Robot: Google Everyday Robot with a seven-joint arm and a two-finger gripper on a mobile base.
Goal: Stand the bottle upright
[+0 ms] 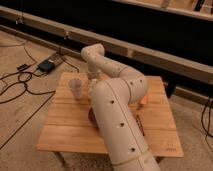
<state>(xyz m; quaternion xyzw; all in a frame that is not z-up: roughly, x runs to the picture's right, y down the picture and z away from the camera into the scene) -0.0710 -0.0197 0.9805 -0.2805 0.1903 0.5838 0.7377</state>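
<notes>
The bottle (76,88), a small translucent whitish cup-like container, stands upright on the left part of the wooden table (65,135). My gripper (93,80) hangs downward from the wrist just to the right of the bottle, apart from it and with nothing in it. It is open. The white arm rises from the bottom of the camera view and bends over the table's middle, hiding much of the surface behind it.
A small orange item (145,100) lies right of the arm. A dark rounded bowl (91,116) peeks out beside the arm's lower segment. A thin brown object (140,125) lies front right. Cables and a black box (47,65) are on the floor to the left.
</notes>
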